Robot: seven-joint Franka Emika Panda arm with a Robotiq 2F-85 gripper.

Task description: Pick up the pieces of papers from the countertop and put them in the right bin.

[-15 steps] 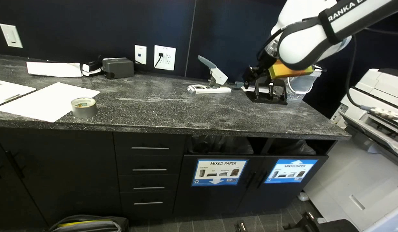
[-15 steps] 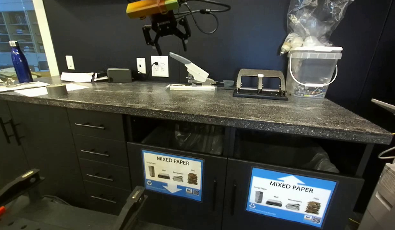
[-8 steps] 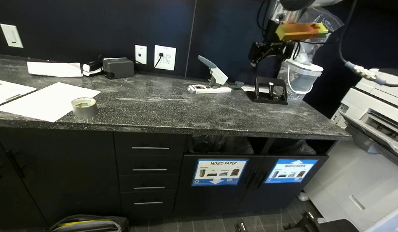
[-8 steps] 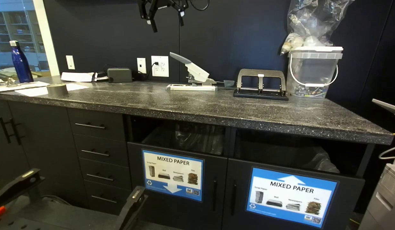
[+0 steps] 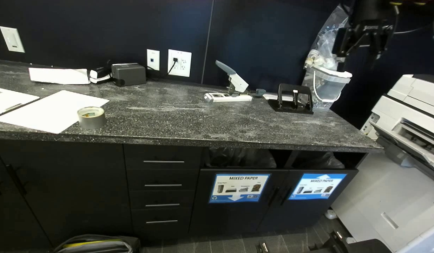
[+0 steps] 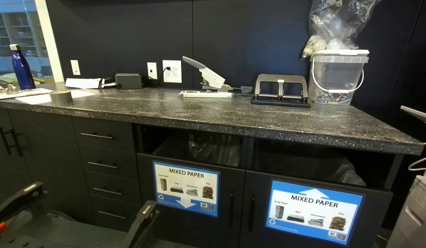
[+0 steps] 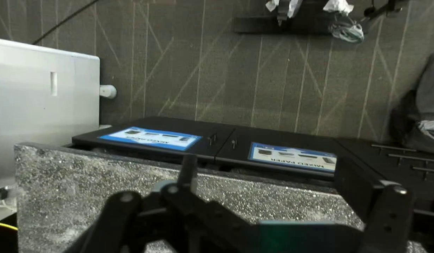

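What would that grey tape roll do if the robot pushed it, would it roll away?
The tape roll would probably slide instead of rolling, because it lies flat with its round face up. It likely wouldn't tip over easily either, since it looks low and wide.

bins (image 6: 218, 150) 2 | signs (image 6: 186, 188) 2 | drawers (image 6: 106, 156) 4 | countertop (image 6: 164, 106) 1 | stapler (image 6: 213, 78) 1 | bucket (image 6: 333, 73) 1 | pincer (image 7: 266, 162) 1
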